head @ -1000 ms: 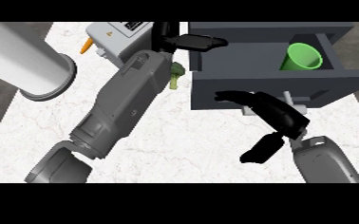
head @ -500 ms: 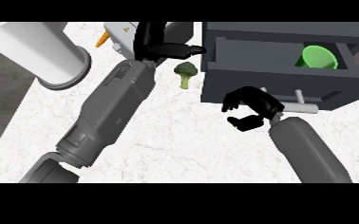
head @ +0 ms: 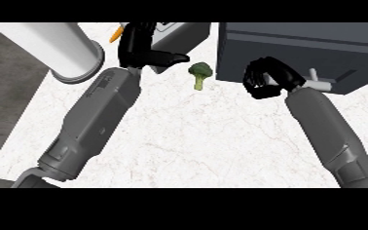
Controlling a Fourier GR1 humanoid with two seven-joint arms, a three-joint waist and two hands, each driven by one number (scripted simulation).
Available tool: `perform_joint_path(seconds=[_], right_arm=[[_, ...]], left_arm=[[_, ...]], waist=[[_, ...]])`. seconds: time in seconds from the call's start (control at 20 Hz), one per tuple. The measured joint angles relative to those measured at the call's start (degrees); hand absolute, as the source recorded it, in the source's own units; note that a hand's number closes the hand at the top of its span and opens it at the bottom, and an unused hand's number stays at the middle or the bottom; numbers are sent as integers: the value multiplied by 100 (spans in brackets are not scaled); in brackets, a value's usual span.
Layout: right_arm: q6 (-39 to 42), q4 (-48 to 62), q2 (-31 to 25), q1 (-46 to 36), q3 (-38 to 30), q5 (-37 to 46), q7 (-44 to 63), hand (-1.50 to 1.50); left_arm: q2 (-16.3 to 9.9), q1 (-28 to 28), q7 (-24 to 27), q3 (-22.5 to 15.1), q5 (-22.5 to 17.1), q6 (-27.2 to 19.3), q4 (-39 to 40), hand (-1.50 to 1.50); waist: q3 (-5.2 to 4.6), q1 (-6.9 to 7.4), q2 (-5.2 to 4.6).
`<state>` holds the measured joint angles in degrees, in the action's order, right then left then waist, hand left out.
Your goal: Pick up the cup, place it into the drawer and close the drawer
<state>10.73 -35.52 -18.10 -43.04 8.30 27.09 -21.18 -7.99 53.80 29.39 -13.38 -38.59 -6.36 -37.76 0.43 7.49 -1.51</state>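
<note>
Cup not visible — judged to lie inside the drawer [head: 287, 53], which looks shut or nearly so. Right hand [head: 267, 78], fingers curled on nothing, sits against the drawer front beside the handle [head: 321, 82]. Left hand [head: 144, 53] rests with fingers relaxed, holding nothing. The drawer appears rigid — best pushed flat on its front.

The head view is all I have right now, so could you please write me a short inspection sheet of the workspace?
Surface: white marbled counter.
Job's things: dark drawer unit shows its front with a pale handle; no cup visible.
Clutter: broccoli floret on the counter; white cylinder at left; pale box with an orange item beside it.
Hands: left hand by the box, fingers straight; right hand curled at the drawer front, holding nothing seen.
Cables: nothing seen.
Surroundings: dark floor at left.
</note>
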Motion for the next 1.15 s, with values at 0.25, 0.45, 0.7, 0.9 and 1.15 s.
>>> perform_joint_path(seconds=[0.25,0.45,0.7,0.9,1.15], right_arm=[[187,362,-39,-169,-273,-262,-246,150],[498,417,-85,-196,-407,-481,-310,150],[846,377,-188,-147,-500,-689,-342,150],[1099,282,-270,-75,-559,-845,-370,150],[1394,168,-365,-1,-599,-997,-371,150]], left_arm=[[-139,-263,-56,-37,-12,168,-239,-150],[-251,-357,-103,-55,-15,301,-355,-150],[-329,-455,-173,-97,-23,452,-478,-150],[-355,-567,-188,-126,-39,580,-547,-150],[-422,-640,-200,-113,-67,674,-624,-150]], waist=[[24,94,7],[37,134,-8],[50,218,-23],[57,280,-48],[77,339,-73]])
